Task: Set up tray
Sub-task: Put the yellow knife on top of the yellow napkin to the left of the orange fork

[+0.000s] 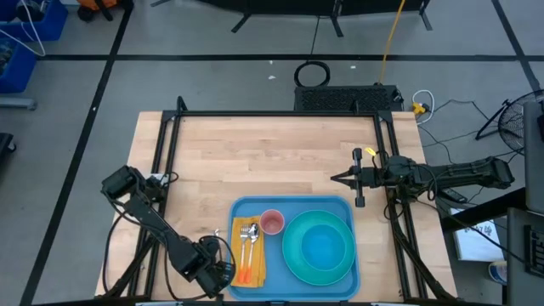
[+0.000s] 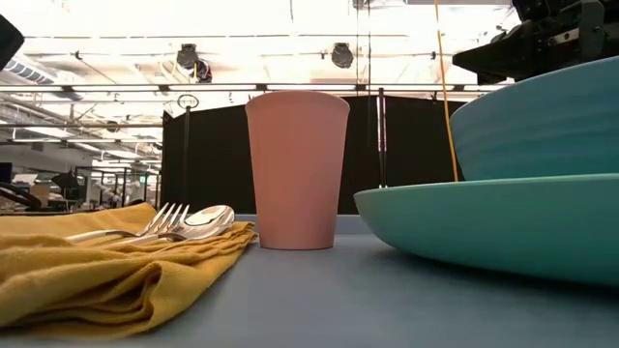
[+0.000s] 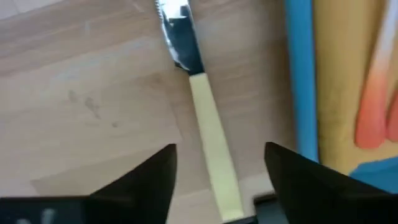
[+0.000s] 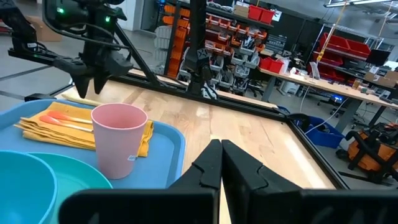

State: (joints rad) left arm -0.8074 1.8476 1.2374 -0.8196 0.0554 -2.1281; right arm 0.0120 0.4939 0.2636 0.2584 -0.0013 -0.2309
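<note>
While loaded, tray [image 1: 340,206] with plate [image 1: 319,246]

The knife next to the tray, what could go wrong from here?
The knife lies on the wood just outside the tray's raised rim, between the left end effector's open fingers. A grasp may slip on its flat handle. Moving it in could catch the rim, or disturb the yellow napkin with the fork and spoon.
</note>
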